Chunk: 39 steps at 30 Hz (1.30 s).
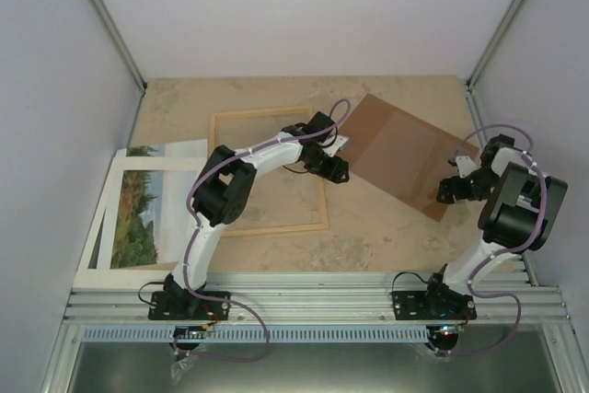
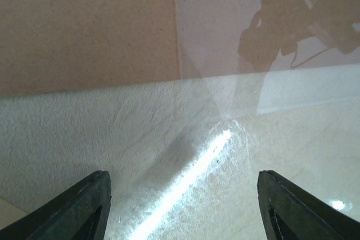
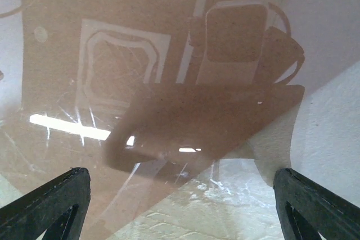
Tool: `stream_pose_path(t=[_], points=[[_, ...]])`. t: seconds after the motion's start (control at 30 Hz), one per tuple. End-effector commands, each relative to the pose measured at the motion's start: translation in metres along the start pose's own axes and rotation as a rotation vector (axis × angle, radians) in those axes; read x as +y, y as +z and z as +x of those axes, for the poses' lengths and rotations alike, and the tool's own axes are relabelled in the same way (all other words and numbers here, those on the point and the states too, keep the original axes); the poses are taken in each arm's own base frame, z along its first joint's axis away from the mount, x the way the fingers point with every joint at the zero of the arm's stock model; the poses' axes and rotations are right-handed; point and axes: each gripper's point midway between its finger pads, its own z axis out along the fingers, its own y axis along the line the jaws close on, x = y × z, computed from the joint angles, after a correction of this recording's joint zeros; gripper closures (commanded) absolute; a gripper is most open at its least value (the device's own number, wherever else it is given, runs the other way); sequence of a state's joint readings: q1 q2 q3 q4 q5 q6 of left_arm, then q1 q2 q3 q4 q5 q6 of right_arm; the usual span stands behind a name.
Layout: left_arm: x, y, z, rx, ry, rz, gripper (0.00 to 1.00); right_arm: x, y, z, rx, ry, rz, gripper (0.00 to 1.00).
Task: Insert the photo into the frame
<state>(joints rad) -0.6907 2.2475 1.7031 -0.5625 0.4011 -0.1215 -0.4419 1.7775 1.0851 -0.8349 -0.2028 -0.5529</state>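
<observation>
Both claws stand open and hold nothing. Seen from above, the left claw [image 1: 335,172] hangs over the bare strip of table [image 1: 368,236] between the right side of the frame [image 1: 272,230] and the board [image 1: 405,149]. In its wrist view its two dark fingers [image 2: 84,209] are far apart with only pale surface between them. The right claw [image 1: 448,192] hovers above the near right end of the board. Its fingers [image 3: 50,206] are spread even wider over glossy brown and a wedge of pale table.

The table is pale and mottled like stone. The photo [image 1: 138,213] lies picture-up at the far left of it, well apart from both claws. Its top right corner comes close to the frame's left side, though I cannot tell whether they touch. The frame lies flat in the middle, slightly turned, with the left arm [image 1: 262,158] stretched across it and the table showing through its empty opening. The board, flat and brown, lies at an angle to the right of the frame and apart from it. The clear, shiny pane lying on it mirrors the right claw in that wrist view.
</observation>
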Motion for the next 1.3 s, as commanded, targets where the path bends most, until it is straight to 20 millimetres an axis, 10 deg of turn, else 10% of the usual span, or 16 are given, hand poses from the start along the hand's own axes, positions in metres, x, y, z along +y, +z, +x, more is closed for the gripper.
stream_pose_path(t=[0.0, 0.3, 0.7, 1.27], points=[[0.002, -0.004, -0.013, -0.014, -0.133, 0.052, 0.26, 0.028, 0.003, 0.015, 0.027, 0.006, -0.124, 0.11], [0.003, 0.023, -0.011, 0.005, -0.244, 0.113, 0.27, -0.019, -0.007, 0.066, 0.138, 0.009, 0.100, 0.21], [-0.006, 0.053, 0.012, 0.068, -0.247, 0.166, 0.27, 0.023, 0.067, 0.107, 0.289, 0.047, -0.140, 0.30], [-0.065, 0.037, -0.011, -0.012, -0.180, 0.489, 0.22, 0.047, 0.083, 0.101, 0.312, -0.004, -0.225, 0.49]])
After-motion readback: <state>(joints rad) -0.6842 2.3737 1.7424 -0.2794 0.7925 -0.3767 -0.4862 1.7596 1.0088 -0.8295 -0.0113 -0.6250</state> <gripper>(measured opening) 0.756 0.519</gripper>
